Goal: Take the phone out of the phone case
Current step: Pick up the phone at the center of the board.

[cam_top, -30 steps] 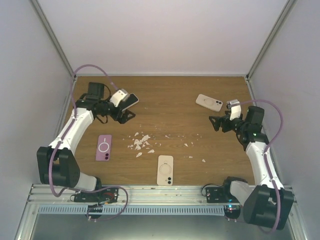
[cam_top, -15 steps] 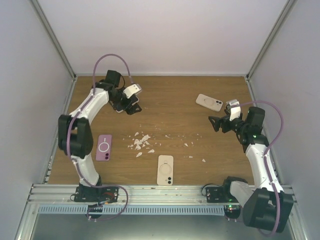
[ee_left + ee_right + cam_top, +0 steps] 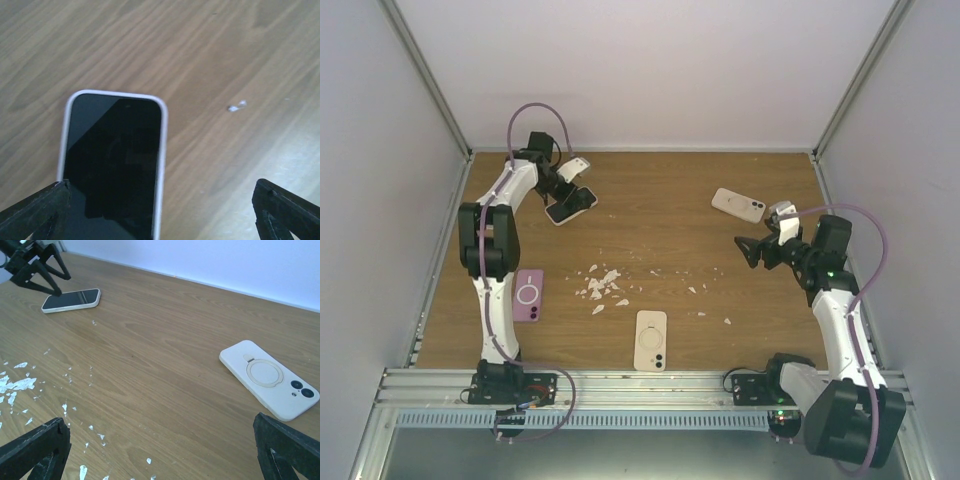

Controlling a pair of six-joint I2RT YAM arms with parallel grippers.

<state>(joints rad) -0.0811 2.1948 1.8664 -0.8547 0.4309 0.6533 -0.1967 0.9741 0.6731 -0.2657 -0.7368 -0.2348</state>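
At far left of brown wooden table, left gripper spread wide, holding nothing, poised over black-screened phone face up in white case; at right, right gripper wide, empty, near cream-coloured face-down cased phone.

Place: we read this as a robot test cell in a lab, not a home.
Walls: we see plain white panels on the far, left and right sides, joined by metal corner posts.
Bench: we see a wood-grain table top with a slotted aluminium rail along its near edge.
Machines: we see a left arm and a right arm bolted to that rail, trailing purple cables.
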